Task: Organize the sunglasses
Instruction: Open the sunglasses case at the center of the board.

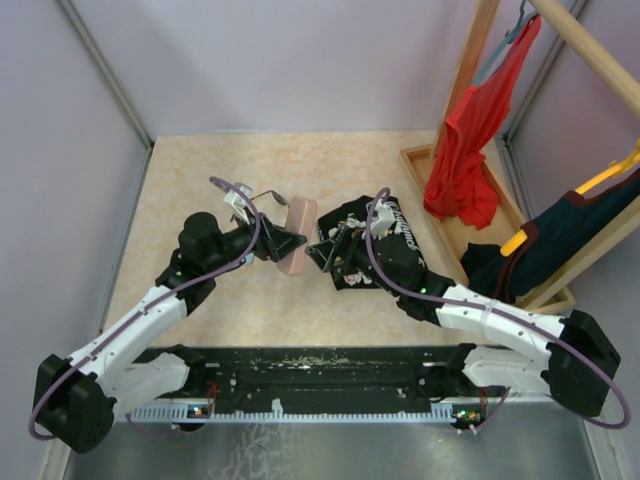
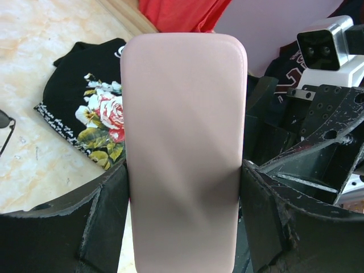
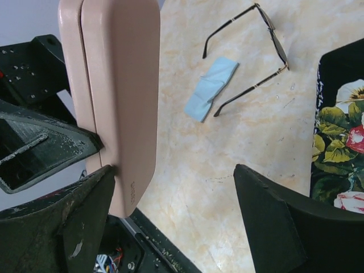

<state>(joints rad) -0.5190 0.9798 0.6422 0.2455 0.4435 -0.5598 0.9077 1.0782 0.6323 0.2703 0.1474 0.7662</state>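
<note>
My left gripper point(image 1: 283, 240) is shut on the closed pink oblong case point(image 2: 185, 131), its fingers pressing on the two long sides and holding it above the table. In the right wrist view the case point(image 3: 116, 96) stands on edge at the left. My right gripper point(image 3: 176, 196) is open; its left finger point(image 3: 85, 210) lies against the case's lower end, and only bare table shows between the jaws. The sunglasses point(image 3: 259, 48) lie unfolded on the table beyond, thin dark wire frame with arms spread. A small light-blue cloth point(image 3: 211, 88) lies between their arms.
A black shirt with a rose print point(image 2: 94, 102) lies crumpled under the right arm point(image 1: 400, 255). A wooden rack point(image 1: 470, 215) at the right holds a red garment point(image 1: 470, 140) and a dark one on a yellow hanger point(image 1: 560, 230). Walls close the back and sides.
</note>
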